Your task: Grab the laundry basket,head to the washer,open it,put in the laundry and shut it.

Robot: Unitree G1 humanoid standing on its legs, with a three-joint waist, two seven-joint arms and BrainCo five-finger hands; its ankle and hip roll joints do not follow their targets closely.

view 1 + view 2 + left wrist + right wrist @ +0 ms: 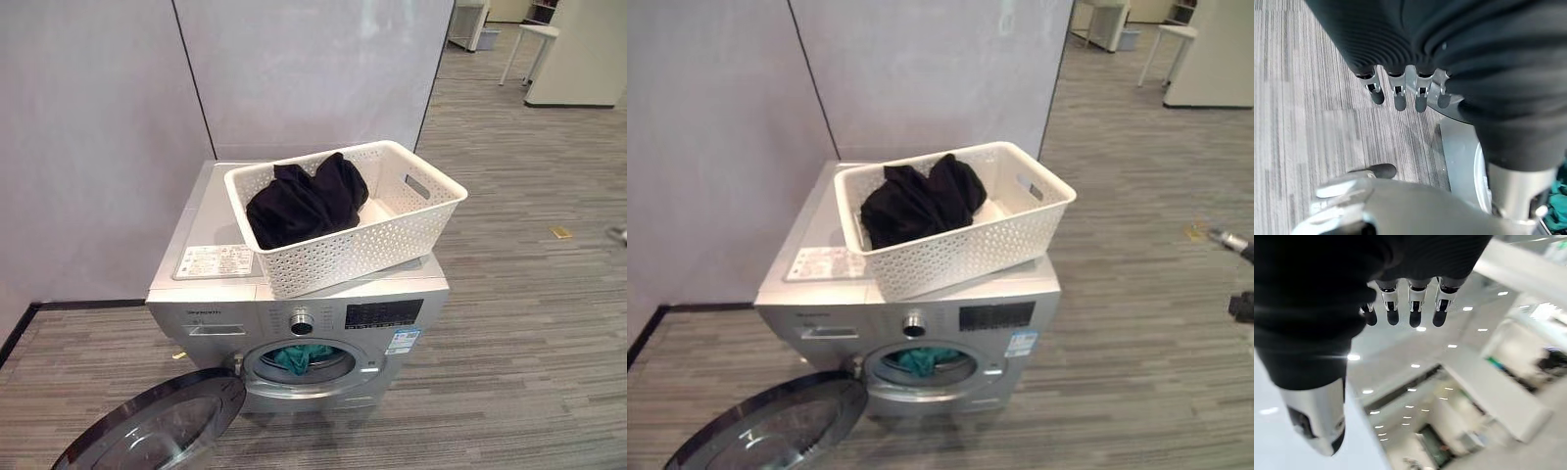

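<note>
A white perforated laundry basket [431, 211] stands on top of the silver washer [211, 211], turned at an angle. A heap of black laundry [304, 201] lies in its left half. The washer's round door [157, 426] hangs wide open to the lower left, and a teal cloth [299, 357] shows inside the drum. My left hand [1400, 98] hovers over the striped floor beside the washer front, fingers straight and holding nothing. My right hand [1410, 308] points up toward the ceiling lights, fingers straight and also holding nothing.
Grey partition walls [98, 147] stand close behind the washer. Open striped floor stretches to the right, with a small yellow scrap [560, 232] on it. A white table [529, 49] and cabinets stand far back right.
</note>
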